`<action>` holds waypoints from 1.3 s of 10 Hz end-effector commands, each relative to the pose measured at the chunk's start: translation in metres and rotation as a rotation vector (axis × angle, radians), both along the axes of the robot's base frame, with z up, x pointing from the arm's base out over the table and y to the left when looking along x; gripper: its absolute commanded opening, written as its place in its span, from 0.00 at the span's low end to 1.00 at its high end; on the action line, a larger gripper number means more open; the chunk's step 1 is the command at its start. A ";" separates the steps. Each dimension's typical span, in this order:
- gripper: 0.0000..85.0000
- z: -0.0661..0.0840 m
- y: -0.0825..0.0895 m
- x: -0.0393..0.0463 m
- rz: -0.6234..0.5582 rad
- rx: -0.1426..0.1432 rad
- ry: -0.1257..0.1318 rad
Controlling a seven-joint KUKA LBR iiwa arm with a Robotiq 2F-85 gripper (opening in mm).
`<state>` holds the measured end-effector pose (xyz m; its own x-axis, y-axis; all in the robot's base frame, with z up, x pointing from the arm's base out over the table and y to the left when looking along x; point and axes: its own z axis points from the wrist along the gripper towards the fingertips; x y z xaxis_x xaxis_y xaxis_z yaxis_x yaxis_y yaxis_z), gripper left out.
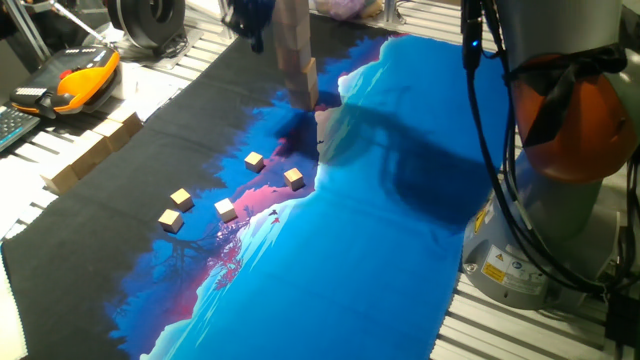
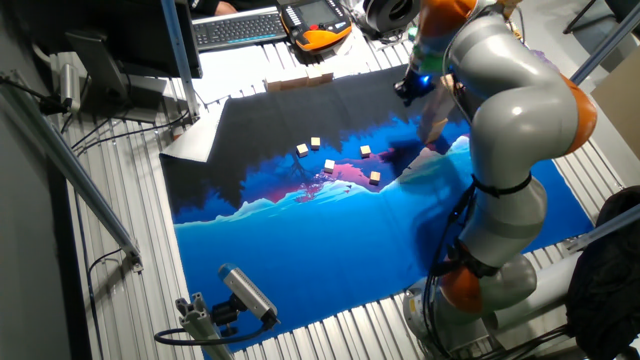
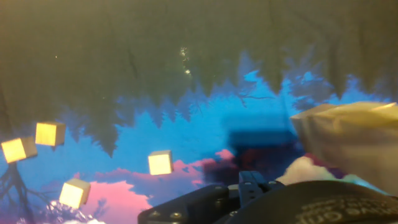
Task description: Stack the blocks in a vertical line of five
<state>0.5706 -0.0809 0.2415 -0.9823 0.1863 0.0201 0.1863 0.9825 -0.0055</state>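
Blocks [image 1: 300, 75] stacked upright, end effector [image 1: 252, 20] above

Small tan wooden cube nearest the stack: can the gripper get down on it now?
Probably yes. That small tan wooden cube lies alone on the dark cloth, apart from its neighbour cube. The gripper sits high beside the tall tan wooden stack, which stands clear of the cube.
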 end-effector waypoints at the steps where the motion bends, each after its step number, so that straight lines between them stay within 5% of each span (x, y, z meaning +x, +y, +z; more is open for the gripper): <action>1: 0.00 -0.011 0.004 -0.0028 -0.007 0.000 -0.010; 5: 0.00 -0.034 0.012 -0.0075 -0.025 0.001 -0.023; 10: 0.00 -0.037 0.014 -0.0127 -0.040 -0.006 -0.029; 13: 0.00 -0.039 0.016 -0.0151 -0.027 0.031 -0.018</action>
<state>0.5553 -0.0653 0.2024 -0.9771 0.2127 0.0085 0.2128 0.9768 0.0253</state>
